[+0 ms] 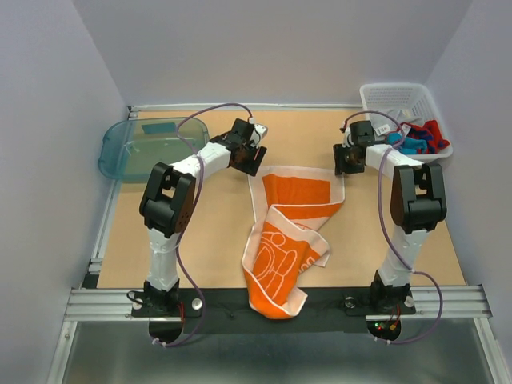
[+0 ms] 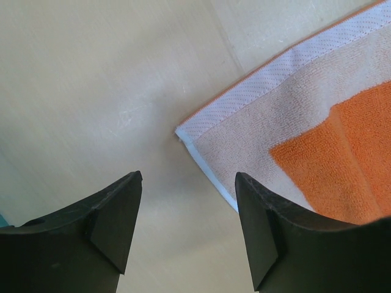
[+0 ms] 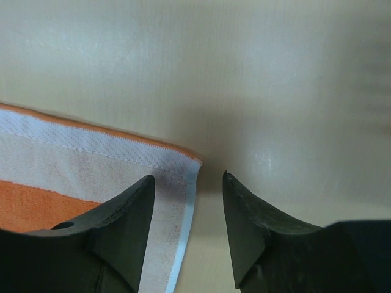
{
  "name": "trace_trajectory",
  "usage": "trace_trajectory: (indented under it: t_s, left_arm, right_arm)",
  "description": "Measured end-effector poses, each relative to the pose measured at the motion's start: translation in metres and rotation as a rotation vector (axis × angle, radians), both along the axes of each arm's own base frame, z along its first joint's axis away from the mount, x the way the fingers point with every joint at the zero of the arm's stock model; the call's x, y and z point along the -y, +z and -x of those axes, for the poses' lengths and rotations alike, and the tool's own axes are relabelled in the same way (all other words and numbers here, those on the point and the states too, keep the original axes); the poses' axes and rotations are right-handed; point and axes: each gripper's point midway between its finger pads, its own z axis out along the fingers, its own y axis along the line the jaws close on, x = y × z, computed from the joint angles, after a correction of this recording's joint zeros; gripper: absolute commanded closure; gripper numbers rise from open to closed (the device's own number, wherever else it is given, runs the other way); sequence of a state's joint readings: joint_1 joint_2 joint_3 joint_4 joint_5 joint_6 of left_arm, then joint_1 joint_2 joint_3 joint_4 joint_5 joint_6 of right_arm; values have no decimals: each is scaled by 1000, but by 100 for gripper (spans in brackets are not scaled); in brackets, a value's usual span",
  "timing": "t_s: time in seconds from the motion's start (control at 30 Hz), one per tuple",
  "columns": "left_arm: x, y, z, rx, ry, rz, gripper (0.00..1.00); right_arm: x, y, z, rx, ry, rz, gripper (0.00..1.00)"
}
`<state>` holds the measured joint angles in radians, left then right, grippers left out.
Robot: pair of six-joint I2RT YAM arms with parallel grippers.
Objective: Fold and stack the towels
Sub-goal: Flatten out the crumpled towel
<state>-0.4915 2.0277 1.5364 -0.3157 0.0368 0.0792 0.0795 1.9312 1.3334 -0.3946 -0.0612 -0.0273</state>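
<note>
**Orange towel on table, both grippers open at its far corners**

Orange towel [image 1: 292, 240] at the middle of the table [image 1: 200, 240], pale line pattern facing up. Far half flat, a pale border round an orange block. Near half rumpled and turned over on itself, its near end over the dark strip between the arm bases.

Left gripper [image 1: 250, 158] at the towel's far left corner, tilted down toward it. Seen from the left wrist: jaws wide apart, bare table and a strip of the towel's edge between them. Corner of the towel [image 2: 293, 116] just ahead of the gap, its side edge running under the finger [image 2: 275, 238] on the towel side. No grip.

Right gripper [image 1: 346, 160] at the far right corner, likewise low over the cloth. Seen from the right wrist: jaws apart, towel [image 3: 73, 171] corner just ahead of the gap. White side edge running down into the gap, close beside the finger [image 3: 116, 232] on the towel side. Cloth flat on the table, not pinched.

White mesh basket [image 1: 376, 96] at the table's far right corner, red towel [image 1: 433, 130] and teal-blue towel [image 1: 410, 146] heaped inside. Teal tray [image 1: 112, 152] at far left, a teal-blue rectangle [image 1: 160, 126] lying in it; cloth or not, cannot tell.
</note>
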Motion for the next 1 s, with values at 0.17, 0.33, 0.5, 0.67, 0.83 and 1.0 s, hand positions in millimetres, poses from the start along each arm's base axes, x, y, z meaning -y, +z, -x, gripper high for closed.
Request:
trace_trajectory:
  t_s: [0.17,0.33,0.5,0.67,0.83,1.0]
  left_arm:
    - [-2,-1,-1,-1,-22,-16,28]
    - [-1,2,-4,11,-32,-17,28]
    - [-1,-1,-7,7,-32,-18,28]
    - [-2,-16,-9,-15,-29,-28,27]
    - [-4,-27,-9,-34,-23,-31,27]
    - [2,-23,-15,-21,-16,-5,27]
  right_arm:
    - [-2,-13,3,-30,25,-2,51]
    - [-2,-14,1,-28,35,2,51]
    - [-2,-14,-1,-25,40,4,58]
    - [-2,-15,-6,-15,47,8,72]
    - [-3,-15,-8,-7,55,4,89]
    - [-4,-16,-9,0,64,5,100]
